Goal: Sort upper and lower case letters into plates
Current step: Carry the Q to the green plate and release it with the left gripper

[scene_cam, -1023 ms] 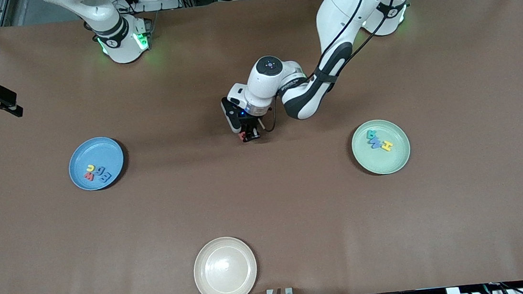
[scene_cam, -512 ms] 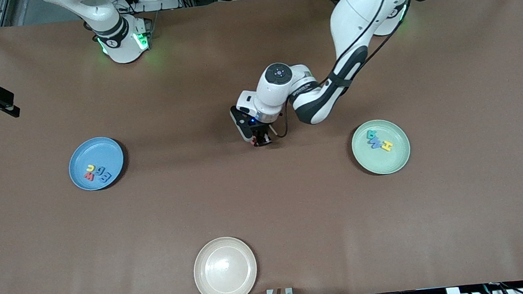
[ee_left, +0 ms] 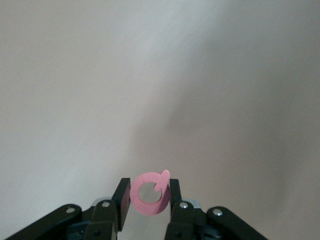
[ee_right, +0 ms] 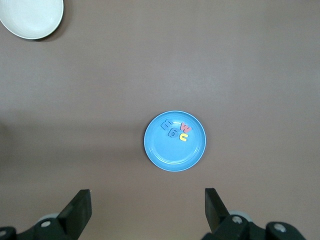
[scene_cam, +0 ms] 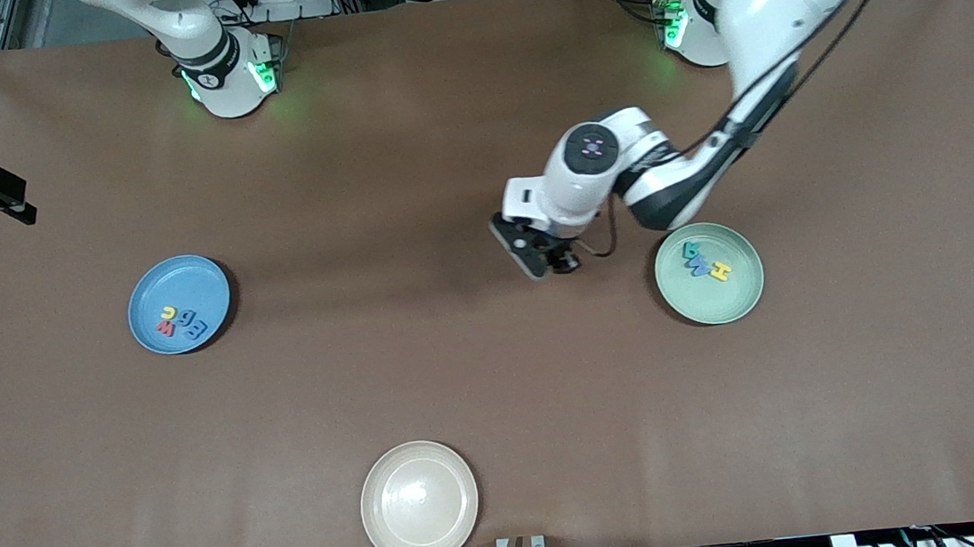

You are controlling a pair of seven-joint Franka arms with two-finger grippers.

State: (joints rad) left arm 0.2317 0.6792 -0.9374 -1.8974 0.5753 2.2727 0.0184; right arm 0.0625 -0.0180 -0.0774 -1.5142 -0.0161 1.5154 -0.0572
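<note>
My left gripper (scene_cam: 563,263) hangs over the bare table beside the mint green plate (scene_cam: 713,302), shut on a pink-red ring-shaped letter with a small tail (ee_left: 148,210). The letter lies flat between the two black fingers (ee_left: 123,196). That green plate holds three letters (scene_cam: 705,260): teal, blue and yellow. The sky blue plate (scene_cam: 195,280) toward the right arm's end holds several letters (scene_cam: 181,323). My right gripper (ee_right: 147,197) waits high above the table, open and empty, looking down on the blue plate (ee_right: 170,152); in the front view the right gripper (scene_cam: 4,197) shows at the table's edge.
A cream-white plate (scene_cam: 420,503) with nothing on it sits near the table edge closest to the front camera, and shows in the right wrist view too as the cream plate (ee_right: 30,17). Brown tabletop lies between the three plates.
My left arm has swung toward its own end of the table, carrying the pink-red letter from the table's middle to just beside the green plate. The right gripper has barely shifted.
</note>
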